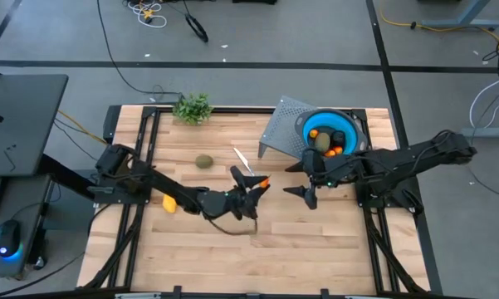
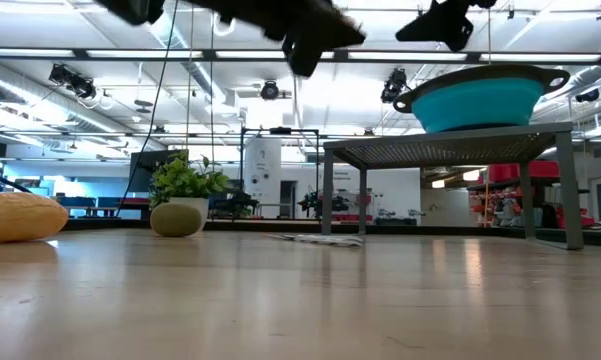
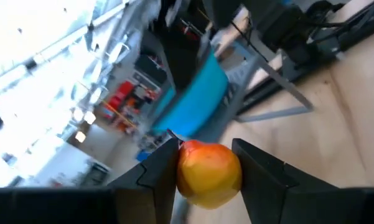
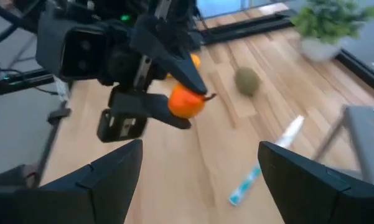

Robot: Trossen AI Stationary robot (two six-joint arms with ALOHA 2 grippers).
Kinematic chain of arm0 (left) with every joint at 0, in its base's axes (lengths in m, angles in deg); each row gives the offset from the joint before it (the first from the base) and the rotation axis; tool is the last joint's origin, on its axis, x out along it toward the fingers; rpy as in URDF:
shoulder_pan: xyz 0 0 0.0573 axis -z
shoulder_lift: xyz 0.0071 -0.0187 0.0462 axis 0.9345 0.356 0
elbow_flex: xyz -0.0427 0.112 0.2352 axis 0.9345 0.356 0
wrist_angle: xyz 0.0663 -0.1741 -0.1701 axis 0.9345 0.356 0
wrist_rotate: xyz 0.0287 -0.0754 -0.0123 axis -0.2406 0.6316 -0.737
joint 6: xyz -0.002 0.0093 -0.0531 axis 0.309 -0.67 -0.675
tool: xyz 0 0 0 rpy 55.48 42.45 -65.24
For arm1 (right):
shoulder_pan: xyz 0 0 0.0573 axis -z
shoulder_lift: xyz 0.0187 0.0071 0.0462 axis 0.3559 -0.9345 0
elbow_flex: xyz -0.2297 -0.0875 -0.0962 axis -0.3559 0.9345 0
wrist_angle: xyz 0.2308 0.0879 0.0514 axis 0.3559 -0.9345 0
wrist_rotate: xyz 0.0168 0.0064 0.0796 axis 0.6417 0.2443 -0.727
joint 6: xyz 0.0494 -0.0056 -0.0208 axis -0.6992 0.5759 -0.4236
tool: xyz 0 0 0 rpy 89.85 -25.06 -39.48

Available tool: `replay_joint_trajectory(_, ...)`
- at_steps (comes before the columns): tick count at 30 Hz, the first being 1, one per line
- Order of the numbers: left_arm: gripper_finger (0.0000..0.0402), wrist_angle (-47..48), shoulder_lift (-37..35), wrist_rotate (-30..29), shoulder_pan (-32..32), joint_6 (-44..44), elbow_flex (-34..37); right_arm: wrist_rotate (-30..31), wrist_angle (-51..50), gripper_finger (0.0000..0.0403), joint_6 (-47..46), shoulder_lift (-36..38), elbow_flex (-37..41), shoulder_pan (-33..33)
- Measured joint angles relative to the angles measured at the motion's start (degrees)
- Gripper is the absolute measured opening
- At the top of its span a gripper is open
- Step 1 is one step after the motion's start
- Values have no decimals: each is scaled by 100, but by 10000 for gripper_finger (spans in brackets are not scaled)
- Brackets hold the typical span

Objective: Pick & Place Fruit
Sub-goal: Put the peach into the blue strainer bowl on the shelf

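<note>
We see the left gripper (image 1: 261, 184) raised above mid-table, its fingers clamped on a small round orange-red fruit (image 3: 208, 173). The right gripper (image 1: 303, 193) hovers nearby with fingers spread, empty, beside the blue bowl (image 1: 349, 129) on the grey metal stand (image 1: 278, 124).

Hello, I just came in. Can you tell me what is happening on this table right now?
The robot is putting fruit into a blue bowl that sits on a grey metal stand. The left gripper holds a small orange-red fruit between its fingers, lifted above the table. The right gripper waits open, facing it. An olive-brown fruit, a yellow fruit and a knife lie on the wood.
</note>
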Motion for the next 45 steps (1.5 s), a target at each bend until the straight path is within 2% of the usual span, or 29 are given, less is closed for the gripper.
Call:
replay_joint_trajectory(5, 160, 95, 0, 52, 115, 587, -336, -71, 459, 328, 289, -277, 0, -2)
replay_joint_trajectory(12, 162, 131, 0, 173, 202, 1059, -381, -78, 797, 328, 702, -325, 2, -9)
replay_joint_trajectory(19, 163, 219, 0, 660, 199, 1376, -381, -379, 1009, 328, 900, -384, 2, -34)
replay_joint_trajectory(26, 163, 167, 0, 827, 199, 1793, -381, -804, 1350, 328, 1022, -659, 2, -39)
replay_joint_trajectory(32, 163, 164, 0, 917, 199, 1829, -381, -937, 1768, 328, 1134, -879, 2, -39)
replay_joint_trajectory(45, 163, 167, 0, 895, 199, 1934, -381, -929, 1792, 328, 1123, -1097, 2, -39)
